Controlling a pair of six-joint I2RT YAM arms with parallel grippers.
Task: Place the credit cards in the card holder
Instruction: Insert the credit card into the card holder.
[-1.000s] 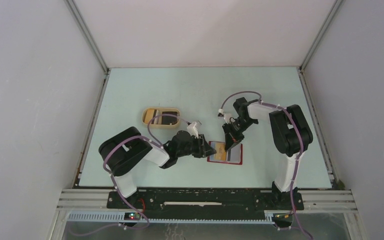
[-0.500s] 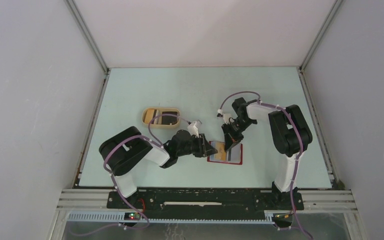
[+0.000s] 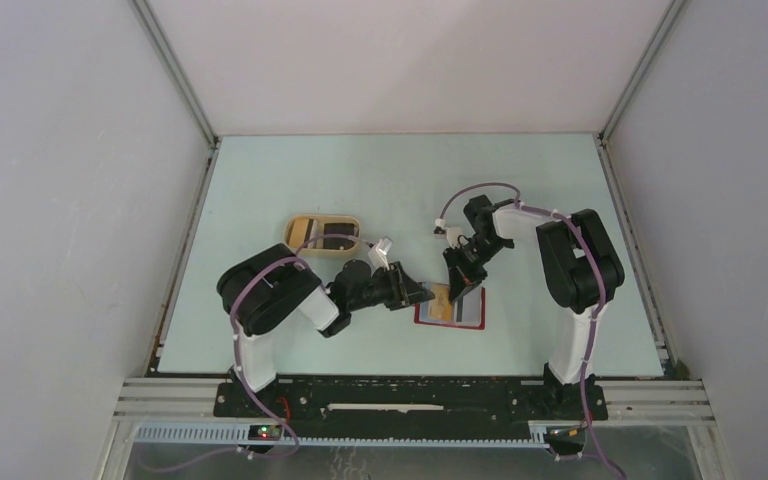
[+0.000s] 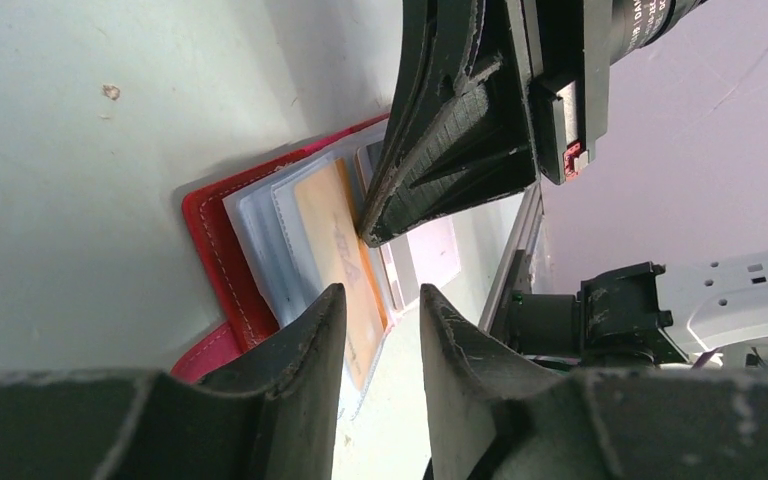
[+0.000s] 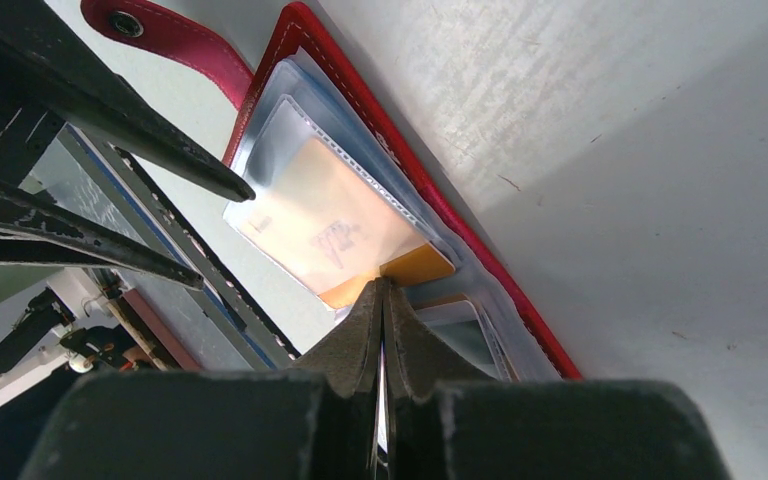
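Pressing my right tool [image 5: 380,285], closed, against the orange card [image 5: 415,266], half inside a sleeve of the open card holder [image 3: 457,310] on the worktop [image 3: 380,180]. My left tool [image 4: 380,300] is narrow and empty. The card looks stiff, slick and light, so I'd push on its exposed edge.

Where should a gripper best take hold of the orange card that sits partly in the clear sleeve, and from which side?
Grip the orange card by its bare edge outside the clear sleeve, coming from that open side, one finger above, one below. The rest lies flat under the sleeve.
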